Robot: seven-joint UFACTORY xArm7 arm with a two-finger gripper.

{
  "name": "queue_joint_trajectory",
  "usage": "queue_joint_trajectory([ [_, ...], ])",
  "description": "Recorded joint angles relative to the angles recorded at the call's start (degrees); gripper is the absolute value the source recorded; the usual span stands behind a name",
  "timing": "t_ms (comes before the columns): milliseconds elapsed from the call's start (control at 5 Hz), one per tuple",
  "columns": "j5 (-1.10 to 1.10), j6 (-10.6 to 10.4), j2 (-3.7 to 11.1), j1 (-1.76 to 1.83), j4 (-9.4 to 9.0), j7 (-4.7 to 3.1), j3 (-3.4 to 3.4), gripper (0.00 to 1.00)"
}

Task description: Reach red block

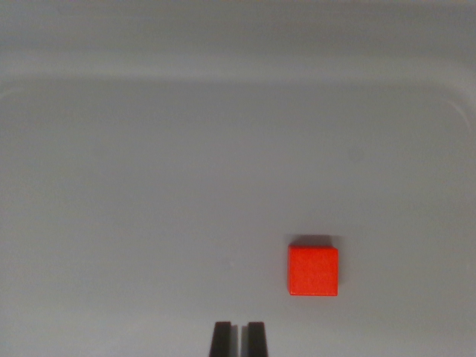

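A small red block [313, 271] lies flat on a pale grey surface, in the lower right part of the wrist view. My gripper [239, 338] shows only as two dark fingertips at the bottom edge, close together with a thin gap and nothing between them. The block sits to the wrist view's right of the fingertips and a little above them, clearly apart from them.
The grey surface [186, 163] looks like a shallow tray with a raised rounded rim [238, 74] running across the top and curving down at both upper corners.
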Motion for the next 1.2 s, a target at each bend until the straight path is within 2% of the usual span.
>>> queue_joint_trajectory([
  [200,0.15,-2.02,0.54,-0.28,-1.46,-0.03,-0.21,0.00],
  [400,0.15,-2.02,0.54,-0.28,-1.46,-0.03,-0.21,0.00],
  [600,0.30,-4.12,1.09,-0.56,-2.98,-0.06,-0.43,0.00],
  [800,0.30,-4.12,1.09,-0.56,-2.98,-0.06,-0.43,0.00],
  [1000,0.48,-6.49,1.72,-0.89,-4.70,-0.09,-0.67,0.00],
  [1200,0.48,-6.49,1.72,-0.89,-4.70,-0.09,-0.67,0.00],
])
